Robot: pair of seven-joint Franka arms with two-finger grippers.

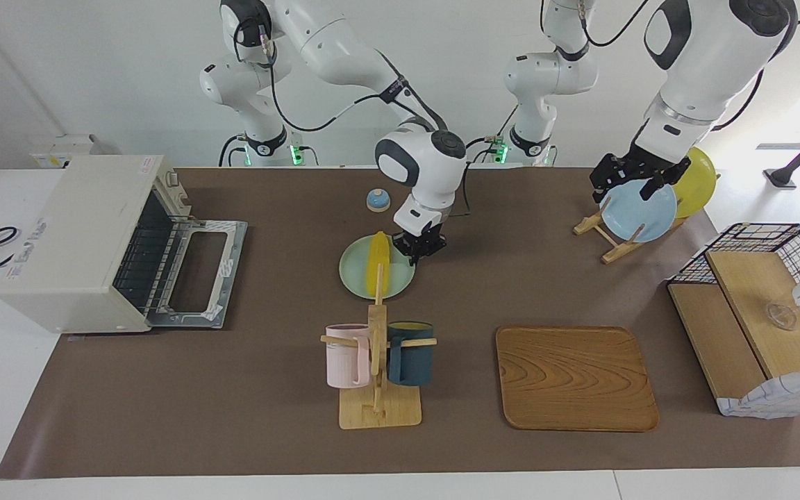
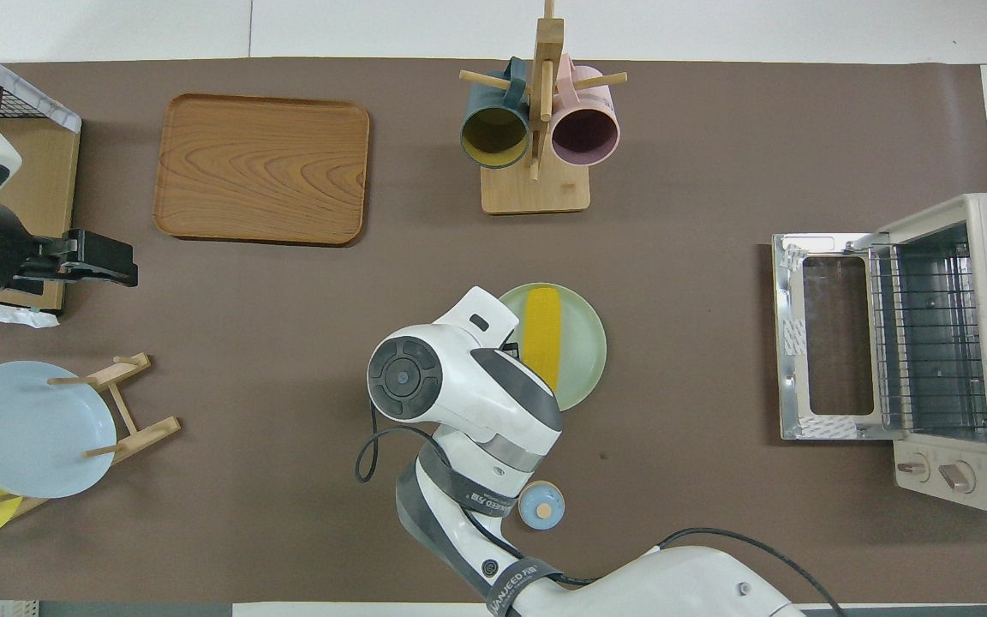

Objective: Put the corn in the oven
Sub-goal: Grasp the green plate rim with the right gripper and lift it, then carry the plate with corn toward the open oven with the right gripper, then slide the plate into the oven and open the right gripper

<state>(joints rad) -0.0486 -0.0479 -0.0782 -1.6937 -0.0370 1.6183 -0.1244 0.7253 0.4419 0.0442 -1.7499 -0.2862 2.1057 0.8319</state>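
Note:
The yellow corn lies on a pale green plate in the middle of the table; it also shows in the overhead view. My right gripper is closed and low at the plate's edge, just beside the corn toward the left arm's end; the arm hides it in the overhead view. The cream-white oven stands at the right arm's end with its door folded down flat and the wire rack showing. My left gripper waits open and raised above the plate rack.
A mug tree with a pink and a dark blue mug stands farther out than the plate. A wooden tray, a wire-and-wood basket, a rack holding a blue plate and a yellow plate, and a small blue dome also stand on the table.

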